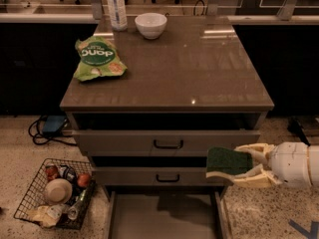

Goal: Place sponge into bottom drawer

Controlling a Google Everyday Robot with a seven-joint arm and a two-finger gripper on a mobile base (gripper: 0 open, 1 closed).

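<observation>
My gripper reaches in from the right edge, its pale fingers shut on the sponge, a small block with a dark green top over pale yellow foam. The sponge hangs in front of the right end of the middle drawer front, above the right side of the bottom drawer. That bottom drawer is pulled out, a wide shallow grey tray with a bare floor, cut off by the lower frame edge.
The two upper drawers are closed, with black handles. On the cabinet top lie a green snack bag, a white bowl and a water bottle. A wire basket of items sits on the floor at left.
</observation>
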